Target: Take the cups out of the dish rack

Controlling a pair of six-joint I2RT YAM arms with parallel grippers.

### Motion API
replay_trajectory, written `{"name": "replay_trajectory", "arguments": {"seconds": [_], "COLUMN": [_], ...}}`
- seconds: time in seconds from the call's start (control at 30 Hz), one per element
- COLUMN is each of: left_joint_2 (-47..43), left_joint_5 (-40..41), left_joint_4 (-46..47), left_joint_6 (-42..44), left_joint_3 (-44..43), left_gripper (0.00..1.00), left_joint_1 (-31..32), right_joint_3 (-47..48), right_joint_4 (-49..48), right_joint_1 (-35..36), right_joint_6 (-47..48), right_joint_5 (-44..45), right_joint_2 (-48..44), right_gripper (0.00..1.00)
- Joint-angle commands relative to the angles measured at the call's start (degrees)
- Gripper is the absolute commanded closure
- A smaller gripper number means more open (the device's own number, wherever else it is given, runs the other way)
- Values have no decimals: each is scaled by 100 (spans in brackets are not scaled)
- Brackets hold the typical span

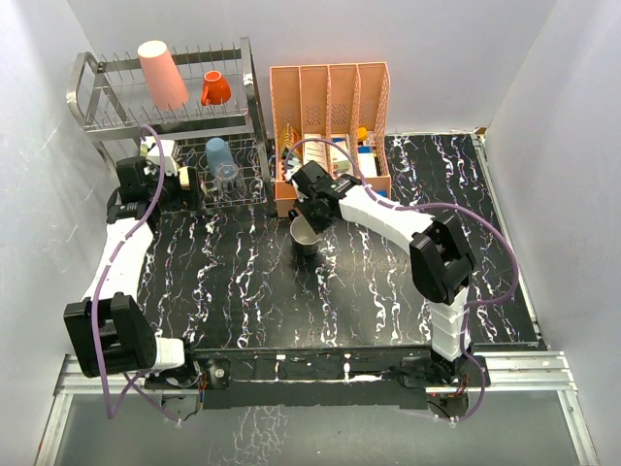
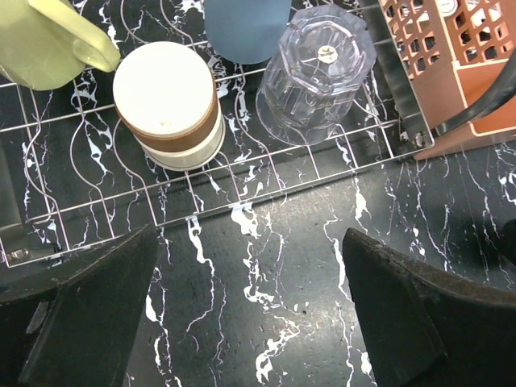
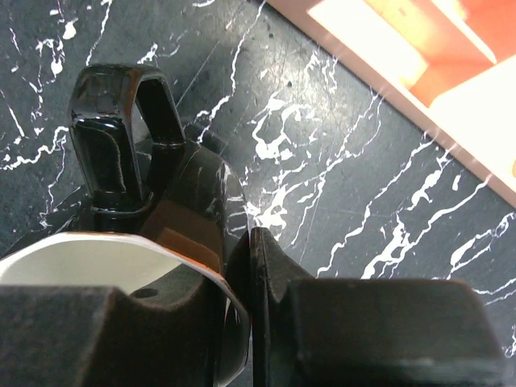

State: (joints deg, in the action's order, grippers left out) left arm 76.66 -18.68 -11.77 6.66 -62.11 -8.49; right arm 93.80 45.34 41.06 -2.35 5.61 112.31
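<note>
Right claw [image 3: 234,318] grips black mug [image 3: 189,189] by its rim, midway between surface [image 1: 243,282] edges; base should seat flat before release. Left claw [image 2: 250,298] wide, empty.

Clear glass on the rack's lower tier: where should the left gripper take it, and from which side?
Probably pinch the clear glass across its side walls, below its upturned base, coming from the dish rack's front, where the open left gripper hovers. It stands upside down, so no rim is reachable. The blue cup crowds its back, but both flanks look free.
</note>
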Motion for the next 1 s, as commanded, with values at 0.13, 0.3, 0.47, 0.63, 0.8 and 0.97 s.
{"name": "replay_trajectory", "arguments": {"seconds": [0.13, 0.3, 0.47, 0.63, 0.8, 0.97], "left_joint_2": [140, 437, 848, 1203, 1588, 1917], "left_joint_5": [568, 752, 781, 825, 863, 858], "left_joint_4": [966, 1479, 1769, 2047, 2173, 2311], "left_joint_6": [-262, -394, -301, -248, -284, -356], "left_joint_3": [339, 474, 345, 173, -111, -328], "left_gripper": [3, 3, 3, 3, 3, 4], "left_joint_1": [-8, -4, -7, -4, -6, -5], "right_joint_3": [616, 756, 1021, 1238, 1160, 997], "right_joint_4": [-307, -249, -64, -59, -242, -377], "right_joint_1": [-177, -177, -179, -178, -178, -169], "right_joint_6": [311, 501, 639, 582, 500, 266], "right_joint_5": [-552, -716, -693, -546, -392, -136], "right_joint_2": [175, 351, 519, 487, 204, -263], "right_gripper": [89, 88, 81, 56, 44, 37]}}
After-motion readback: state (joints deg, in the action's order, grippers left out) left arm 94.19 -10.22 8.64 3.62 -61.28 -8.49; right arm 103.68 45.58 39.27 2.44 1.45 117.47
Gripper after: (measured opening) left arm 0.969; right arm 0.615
